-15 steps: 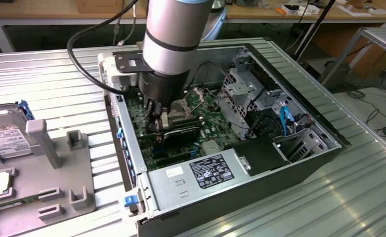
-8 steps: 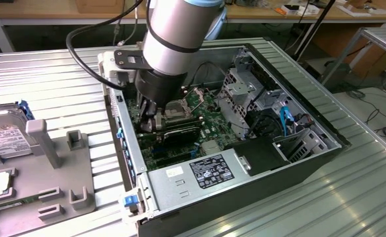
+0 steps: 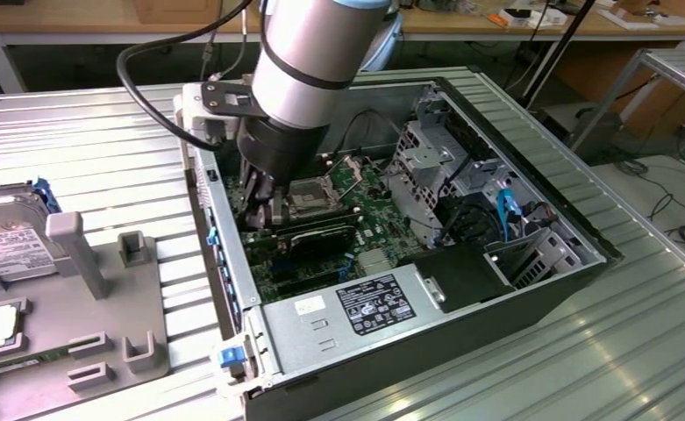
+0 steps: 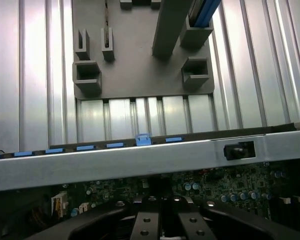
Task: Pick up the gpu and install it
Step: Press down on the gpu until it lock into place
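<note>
While I watch from the exterior view, the arm (image 3: 307,61) reaches down into the open PC case (image 3: 552,281), which lies on its side on a desk (image 3: 96,158) of ribbed silver metal slats. My end effector (image 3: 260,206) sits low over the green motherboard (image 3: 372,189), near the case wall on the exterior view's left. Its fingers (image 4: 150,222) are fully closed, pressed together, and I cannot make out that they hold anything. The gpu (image 3: 317,235) lies flat and dark just beside the end effector, down on the motherboard, between the CPU socket (image 3: 313,195) and the power supply (image 3: 354,307) with its black label; whether it is fully seated I cannot tell. Drive cages (image 3: 430,162) and a blue cable (image 3: 509,210) fill the case on the exterior view's right.

On the desk at the exterior view's left stands a grey fixture tray (image 3: 108,342) with upright posts and slots, holding a hard drive (image 3: 9,241) with a white label. From the wrist view I see that tray (image 4: 135,65) beyond the case's silver edge (image 4: 140,160), which carries a row of blue clips (image 4: 142,140).

Around the desk, wooden benches (image 3: 61,17) line the back of the room, a metal rack (image 3: 681,79) stands at the exterior view's right, and black cables (image 3: 681,228) trail across a pale floor (image 3: 670,189).
</note>
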Available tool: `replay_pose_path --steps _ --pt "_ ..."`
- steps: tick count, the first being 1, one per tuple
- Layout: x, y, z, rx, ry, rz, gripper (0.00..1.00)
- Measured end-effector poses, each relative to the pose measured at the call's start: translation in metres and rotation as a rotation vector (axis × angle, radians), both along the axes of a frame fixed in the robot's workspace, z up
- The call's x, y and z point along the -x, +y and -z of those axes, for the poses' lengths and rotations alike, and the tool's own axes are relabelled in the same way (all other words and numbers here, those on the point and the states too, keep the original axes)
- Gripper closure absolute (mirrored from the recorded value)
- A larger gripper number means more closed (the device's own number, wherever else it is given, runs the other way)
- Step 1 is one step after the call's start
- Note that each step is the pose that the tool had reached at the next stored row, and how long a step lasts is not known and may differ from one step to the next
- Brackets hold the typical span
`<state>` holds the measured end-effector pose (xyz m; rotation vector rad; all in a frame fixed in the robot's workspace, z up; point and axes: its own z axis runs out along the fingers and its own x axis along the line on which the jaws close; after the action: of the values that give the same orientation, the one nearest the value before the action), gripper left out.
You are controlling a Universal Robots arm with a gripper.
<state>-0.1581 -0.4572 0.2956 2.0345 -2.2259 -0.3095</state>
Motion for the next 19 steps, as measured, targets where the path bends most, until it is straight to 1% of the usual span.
replay_pose_path --steps 3,14,16,19 --pt "0.0001 0.0011 -0.0013 0.0026 0.0033 0.004 0.89" --pt "0.003 0.0013 -0.0016 0.0026 0.0034 0.004 0.89" --pt "0.0014 0.0013 -0.0049 0.0026 0.0064 0.004 0.89" --pt "0.0007 0.0014 -0.0076 0.0027 0.0079 0.004 0.89"
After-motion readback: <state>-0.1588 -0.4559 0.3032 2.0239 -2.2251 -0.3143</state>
